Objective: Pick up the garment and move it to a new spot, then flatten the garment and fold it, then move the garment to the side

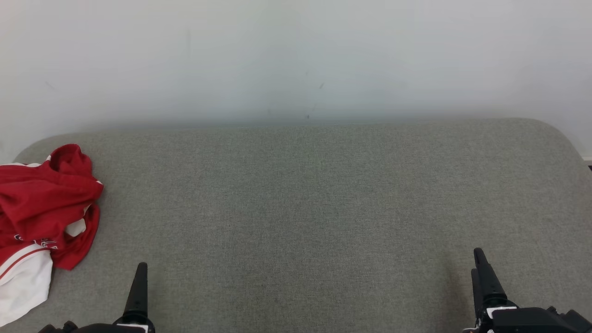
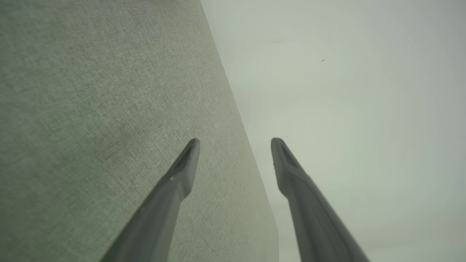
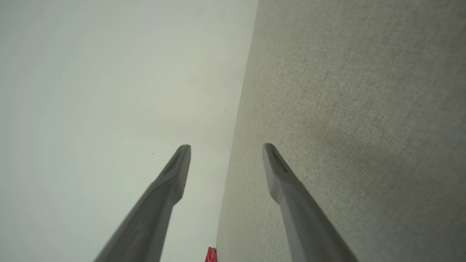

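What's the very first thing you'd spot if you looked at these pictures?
The crumpled red and white garment jumps out first, bunched at the far left edge of the big grey cushioned surface. Next come the two dark pointy graspers at the near edge: the left tool and the right tool, both open and holding nothing.

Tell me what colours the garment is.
The garment is mostly red with white parts, one white edge carrying a red stripe. The head view shows it best.
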